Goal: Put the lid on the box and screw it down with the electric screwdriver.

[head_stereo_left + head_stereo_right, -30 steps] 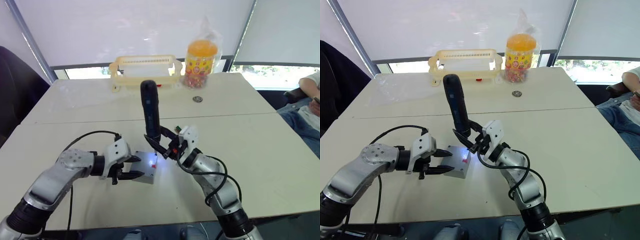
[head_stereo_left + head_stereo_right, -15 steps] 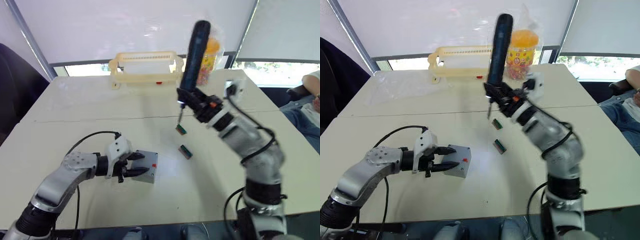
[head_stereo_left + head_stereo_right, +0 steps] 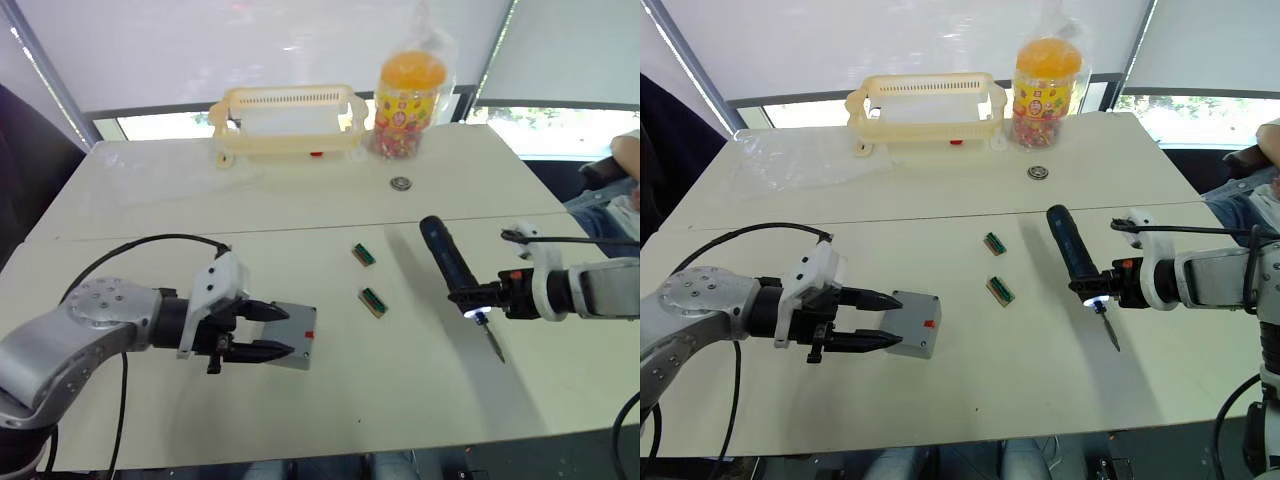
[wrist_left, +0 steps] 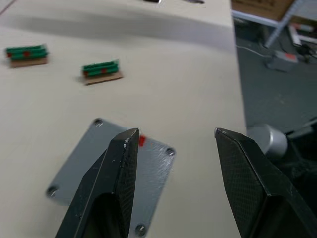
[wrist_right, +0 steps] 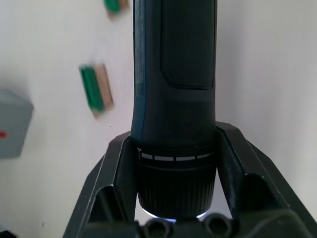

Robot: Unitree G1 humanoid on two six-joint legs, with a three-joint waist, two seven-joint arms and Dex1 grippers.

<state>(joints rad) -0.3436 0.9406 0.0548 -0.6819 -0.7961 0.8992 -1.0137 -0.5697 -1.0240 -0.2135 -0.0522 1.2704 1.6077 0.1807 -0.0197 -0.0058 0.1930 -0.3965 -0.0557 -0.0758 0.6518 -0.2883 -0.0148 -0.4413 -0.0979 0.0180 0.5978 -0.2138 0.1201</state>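
The long black cylindrical electric screwdriver [image 3: 449, 264] lies low over the right half of the pale table [image 3: 300, 210], its thin metal bit pointing toward the table's near edge and a light glowing at its collar. The right gripper [image 3: 478, 297] has its 2 black fingers clamped around the tool's collar, 1 on each side. Near the front edge on the left half, the small grey square plastic box [image 3: 912, 323] sits with its flat grey lid [image 4: 114, 173] on top, a small red mark at the middle of 1 edge. The left gripper [image 3: 268, 331] holds its 2 fingers spread apart, above the box's left side, clear of it. 2 small green blocks [image 3: 368, 278] lie near the table's middle, between box and screwdriver. At the far edge stand a cream plastic basket [image 3: 285, 122] and an orange-capped jar [image 3: 407, 103].
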